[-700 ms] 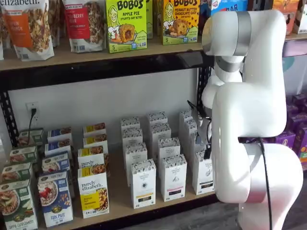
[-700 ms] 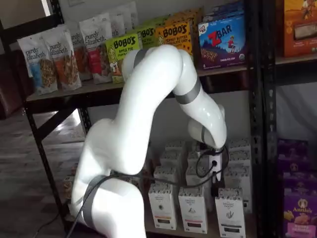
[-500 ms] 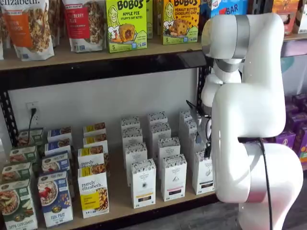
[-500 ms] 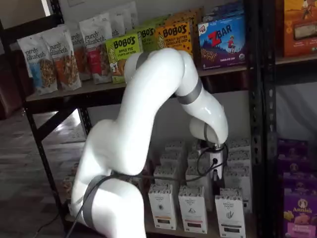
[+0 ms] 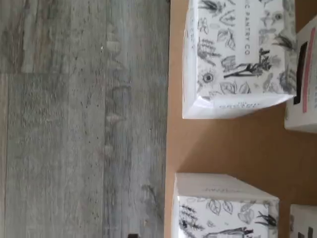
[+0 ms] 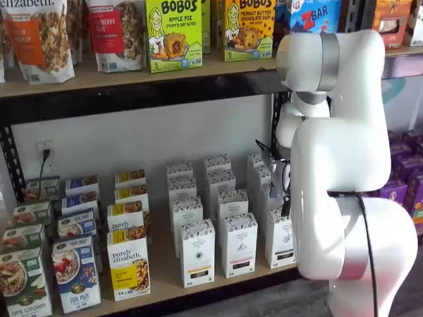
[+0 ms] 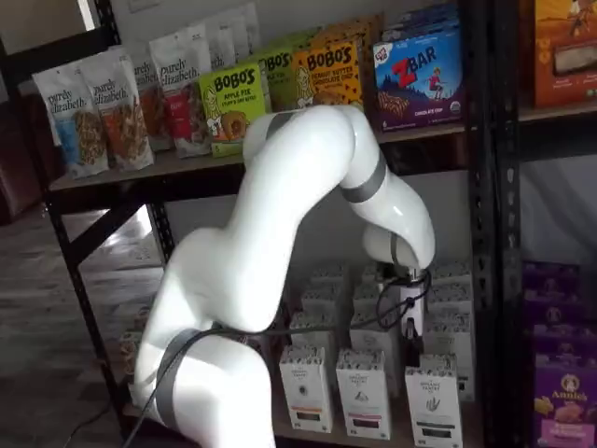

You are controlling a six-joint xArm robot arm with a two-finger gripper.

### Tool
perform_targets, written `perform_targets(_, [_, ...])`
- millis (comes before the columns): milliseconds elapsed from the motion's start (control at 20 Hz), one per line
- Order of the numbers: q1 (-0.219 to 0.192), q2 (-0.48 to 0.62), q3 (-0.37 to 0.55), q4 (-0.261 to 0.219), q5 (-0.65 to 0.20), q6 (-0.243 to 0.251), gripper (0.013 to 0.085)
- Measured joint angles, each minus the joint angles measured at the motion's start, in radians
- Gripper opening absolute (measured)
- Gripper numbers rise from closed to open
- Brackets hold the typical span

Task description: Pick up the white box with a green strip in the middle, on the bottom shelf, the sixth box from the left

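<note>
The white box (image 7: 432,399) is the rightmost carton in the front row of the bottom shelf (image 7: 317,437), with a speckled top band and a dark strip low on its front. In a shelf view it (image 6: 280,239) is partly hidden by my arm. My gripper (image 7: 409,343) hangs just above and behind this box, with its black fingers seen side-on and no gap showing. In a shelf view only a bit of the gripper (image 6: 285,209) shows beside my arm. The wrist view shows two patterned carton tops (image 5: 237,49) (image 5: 223,210) on the tan shelf board (image 5: 223,144).
Like white cartons (image 6: 197,253) (image 6: 238,244) stand in rows left of the target. Purely elizabeth boxes (image 6: 129,269) and cereal boxes (image 6: 76,273) fill the shelf's left. A black upright (image 7: 504,280) stands right of the target. The upper shelf board (image 6: 132,76) is overhead. Grey floor (image 5: 84,119) lies in front.
My arm has shifted a little to the right and the gripper has come slightly lower toward the rightmost front carton. No box has moved.
</note>
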Motion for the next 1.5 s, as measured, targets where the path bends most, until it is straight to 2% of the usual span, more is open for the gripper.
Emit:
perform_targets(200, [0.000, 0.032, -0.028, -0.031, -0.004, 0.026, 0.0850])
perform_targets(900, [0.009, 0.153, -0.162, -0.085, 0.014, 0.079, 0.0850])
perform_targets(1500, [0.014, 0.189, -0.159, -0.174, -0.034, 0.161, 0.0850])
